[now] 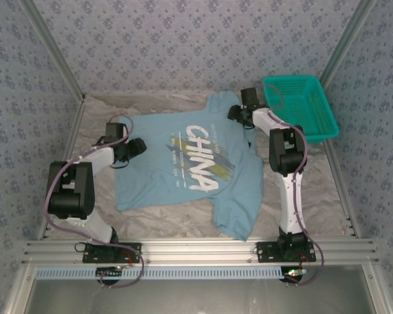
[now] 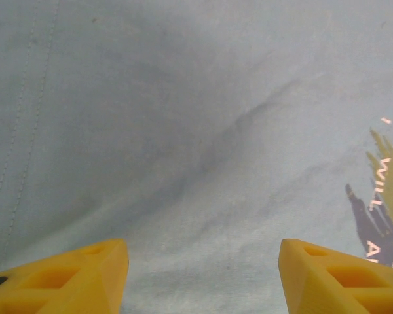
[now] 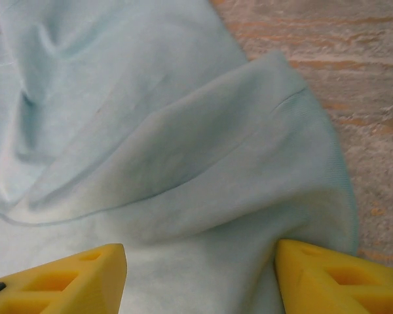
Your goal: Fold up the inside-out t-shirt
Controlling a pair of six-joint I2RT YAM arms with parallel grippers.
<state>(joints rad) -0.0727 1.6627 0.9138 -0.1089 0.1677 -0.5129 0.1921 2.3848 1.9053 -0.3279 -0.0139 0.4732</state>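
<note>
While it lies spread print-up on the table [image 1: 314, 196], the t-shirt [image 1: 157, 176] has its long axis running left to right, with the hem toward the left arm and one sleeve far, one near. The left gripper [image 2: 202, 245] hangs over the hem end, its fingers well apart and clamping nothing. The right gripper [image 3: 200, 248], equally parted, straddles a rumpled fold by the far sleeve.
</note>
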